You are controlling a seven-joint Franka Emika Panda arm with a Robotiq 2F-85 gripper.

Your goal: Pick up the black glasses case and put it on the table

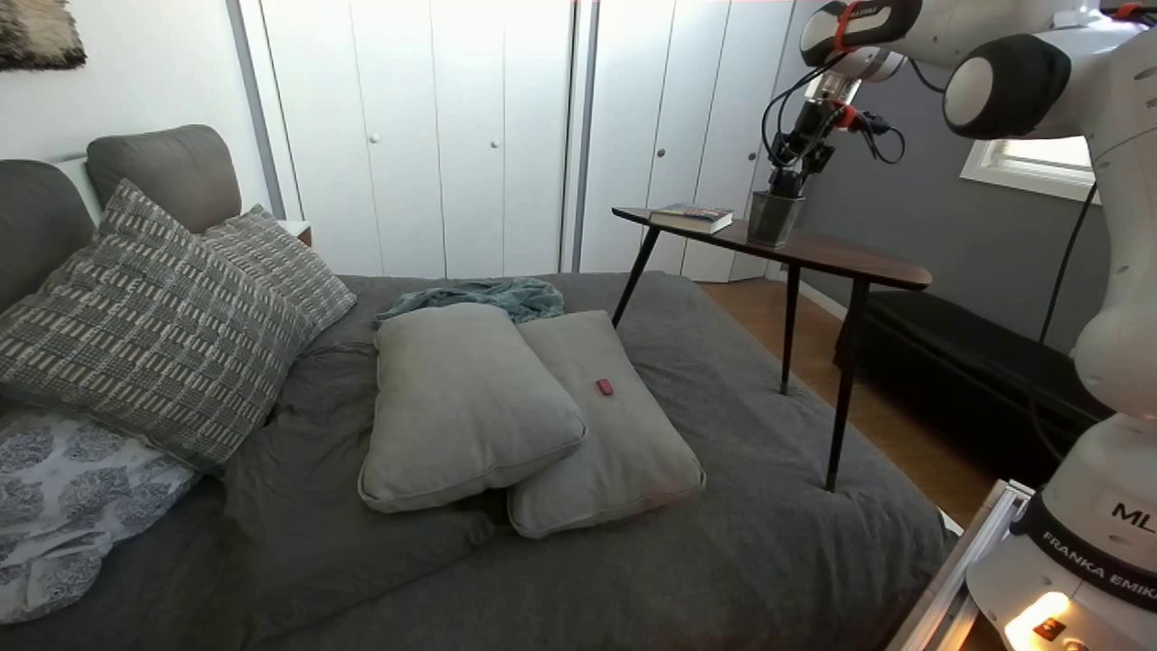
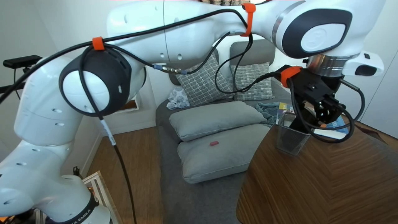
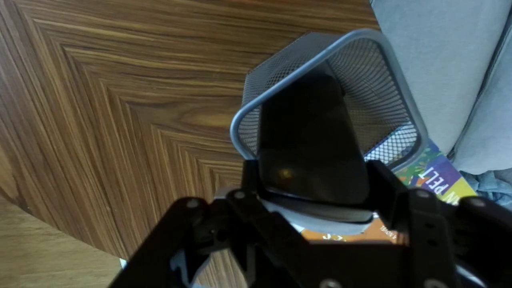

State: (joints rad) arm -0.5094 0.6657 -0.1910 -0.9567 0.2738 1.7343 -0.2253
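The black glasses case [image 3: 308,132] stands tilted, partly inside a grey wire mesh bin, with its upper end above the rim. It also shows in both exterior views [image 1: 787,183] [image 2: 302,123]. My gripper [image 3: 312,172] points down over the bin, with a finger against each side of the case's upper end; it is closing on the case. The gripper also shows in both exterior views [image 1: 800,163] [image 2: 315,113]. The mesh bin [image 1: 773,220] [image 2: 291,141] [image 3: 404,86] is on the table [image 1: 850,255] [image 2: 326,183] [image 3: 120,120], which has a dark reddish-brown top.
A colourful book [image 1: 691,217] [image 2: 331,133] [image 3: 436,180] lies beside the bin on the table. Grey pillows [image 1: 470,407] [image 2: 217,119] lie on the bed, with a small red object [image 1: 604,387] [image 2: 214,143] on one. A black bench [image 1: 976,362] stands behind the table.
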